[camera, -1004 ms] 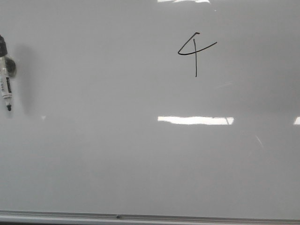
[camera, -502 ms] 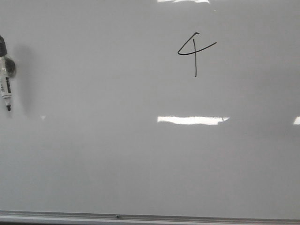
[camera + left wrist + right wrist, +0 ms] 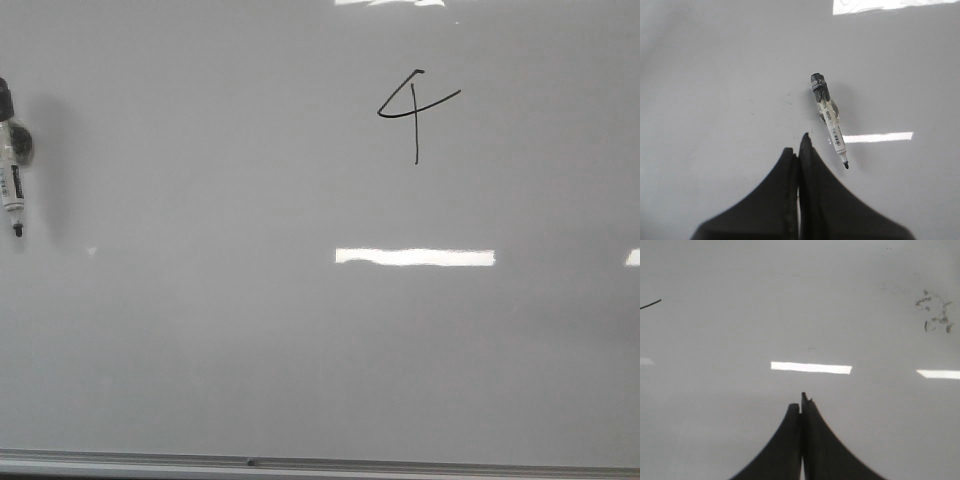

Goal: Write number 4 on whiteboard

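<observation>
Number 4 [image 3: 417,112] drawn upper right on whiteboard [image 3: 300,350], complete. One marker [image 3: 12,170] lies far left, uncapped, released. Left gripper [image 3: 799,150] and right gripper [image 3: 801,402] both pressed closed, empty. Risk: exposed tip rolling, smudging board; arm sweeping wet ink. Count: one digit, one marker, two grippers.

One whiteboard [image 3: 200,350] — it fills the front view, with one silver frame [image 3: 400,466] along its lower edge. One hand-drawn 4 [image 3: 416,112] on it, made of two strokes. One marker [image 3: 11,170] at the left edge of the front view; same single marker [image 3: 830,119] in the left wrist view, one black cap on it. Two grippers — left gripper [image 3: 799,145] and right gripper [image 3: 802,400], two fingers each, pressed together. One patch of dark smudges [image 3: 935,312] in the right wrist view. Bright light strips on the board: three in the front view.
</observation>
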### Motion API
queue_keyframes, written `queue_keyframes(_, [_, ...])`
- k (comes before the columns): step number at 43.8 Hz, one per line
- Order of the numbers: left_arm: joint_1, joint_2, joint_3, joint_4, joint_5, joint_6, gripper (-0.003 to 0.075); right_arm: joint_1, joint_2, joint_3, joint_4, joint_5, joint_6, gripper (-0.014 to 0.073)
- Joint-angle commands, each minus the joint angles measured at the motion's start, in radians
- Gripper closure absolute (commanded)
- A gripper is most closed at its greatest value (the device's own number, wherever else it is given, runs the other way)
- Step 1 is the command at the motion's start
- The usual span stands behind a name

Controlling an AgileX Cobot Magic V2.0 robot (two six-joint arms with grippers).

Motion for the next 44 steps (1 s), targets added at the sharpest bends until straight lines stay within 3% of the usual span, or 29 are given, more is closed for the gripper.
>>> queue_keyframes(1, [-0.003, -0.014, 0.005, -0.003, -0.084, -0.001, 0.0741, -0.008, -0.019, -0.015, -0.007, -0.134, 0.0, 0.0662])
queue_keyframes(16, [-0.003, -0.014, 0.005, -0.003, -0.084, -0.001, 0.0741, -0.008, -0.019, -0.014, -0.002, -0.148, 0.0, 0.0662])
queue_keyframes(27, [-0.003, -0.014, 0.005, -0.003, -0.084, -0.001, 0.0741, 0.022, -0.02, -0.014, 0.098, -0.132, -0.021, 0.0662])
queue_keyframes(44, [-0.003, -0.014, 0.005, -0.003, -0.084, -0.001, 0.0741, 0.06, -0.02, -0.014, 0.098, -0.128, -0.046, 0.0662])
